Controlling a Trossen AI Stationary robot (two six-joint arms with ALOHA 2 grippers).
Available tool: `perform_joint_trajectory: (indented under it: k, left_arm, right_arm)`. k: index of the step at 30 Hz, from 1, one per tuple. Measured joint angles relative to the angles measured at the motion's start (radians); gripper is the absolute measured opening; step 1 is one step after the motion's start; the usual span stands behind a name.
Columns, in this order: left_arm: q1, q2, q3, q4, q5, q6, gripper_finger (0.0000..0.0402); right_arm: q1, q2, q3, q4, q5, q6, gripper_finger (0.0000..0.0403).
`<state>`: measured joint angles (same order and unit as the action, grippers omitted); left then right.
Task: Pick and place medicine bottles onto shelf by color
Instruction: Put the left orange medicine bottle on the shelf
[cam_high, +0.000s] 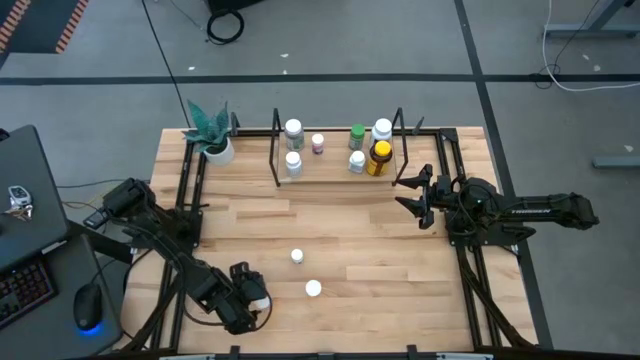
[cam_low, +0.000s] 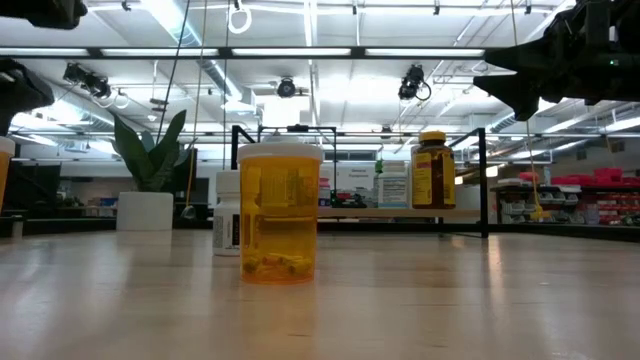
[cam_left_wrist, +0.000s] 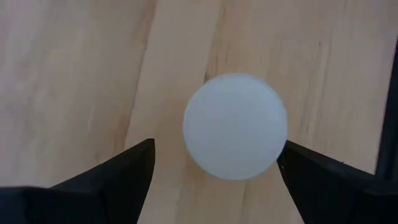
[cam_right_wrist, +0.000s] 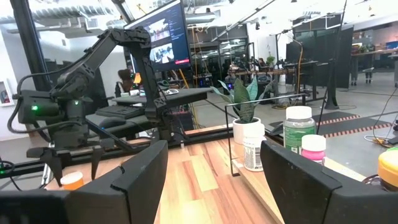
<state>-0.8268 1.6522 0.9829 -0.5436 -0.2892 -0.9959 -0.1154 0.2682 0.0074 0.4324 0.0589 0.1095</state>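
My left gripper (cam_high: 252, 297) is open near the table's front left, pointing down over an orange bottle (cam_right_wrist: 71, 180). The bottle's round white cap (cam_left_wrist: 235, 126) shows between the two fingers (cam_left_wrist: 134, 165), which stand on either side of it. Two more bottles stand on the table: an orange one (cam_low: 280, 215) and a white one (cam_low: 228, 212); they also show in the high view, as white (cam_high: 297, 256) caps. The shelf (cam_high: 335, 175) at the far middle carries several bottles, among them the amber one (cam_high: 379, 158). My right gripper (cam_high: 415, 195) is open and empty by the shelf's right end.
A white plant pot (cam_high: 218, 150) stands at the far left, beside the shelf. Black rails (cam_high: 190, 190) run along the table's left and right sides. Bare wood lies between the shelf and the two loose bottles.
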Motion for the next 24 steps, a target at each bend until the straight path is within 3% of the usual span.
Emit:
perform_joint_trajectory:
  k: [17,24]
  left_arm:
    - [0.049,0.070,0.000,0.082,-0.003,0.151,0.0336]
    - [0.063,0.070,0.000,0.080,0.005,0.171,0.0304]
  right_arm:
    - [0.000,0.000,0.000,0.000,0.000,0.000,0.0265]
    - [0.000,0.000,0.000,0.000,0.000,0.000,0.0265]
